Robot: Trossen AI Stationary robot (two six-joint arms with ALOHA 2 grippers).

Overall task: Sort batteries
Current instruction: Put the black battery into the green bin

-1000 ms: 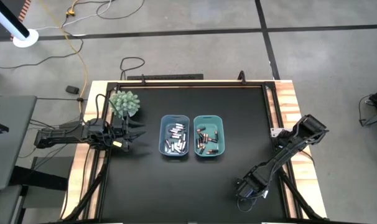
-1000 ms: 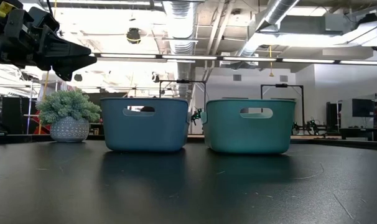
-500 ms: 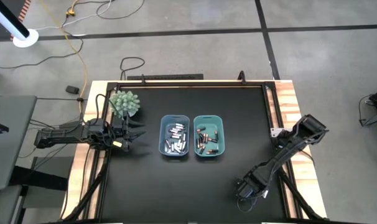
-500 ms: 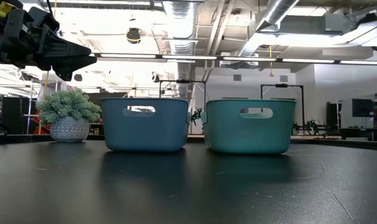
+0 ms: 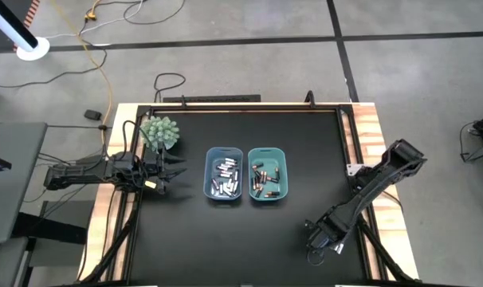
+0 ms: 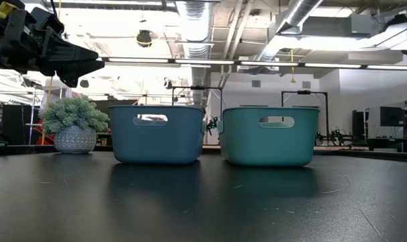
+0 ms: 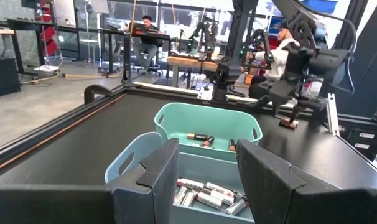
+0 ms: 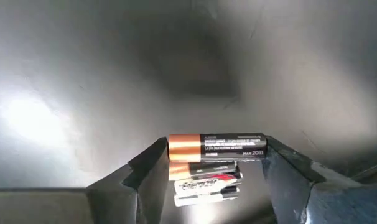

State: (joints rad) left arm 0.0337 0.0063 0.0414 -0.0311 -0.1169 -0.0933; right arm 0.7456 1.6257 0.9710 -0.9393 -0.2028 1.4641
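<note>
Batteries (image 8: 216,147) remain at five o'clock on the table: our right gripper (image 5: 315,241) has its fingers closed across a copper-ended cell, with a silvery one lying beneath. Toward the centre, most are already sorted, silvery in the blue bin (image 5: 224,153), dark in the teal bin (image 5: 268,151). At nine o'clock our left gripper (image 5: 174,170) hovers, fingers apart.

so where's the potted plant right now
The potted plant sits at the table's far left corner in the high view, just beyond the left end effector and left of the blue bin.
</note>
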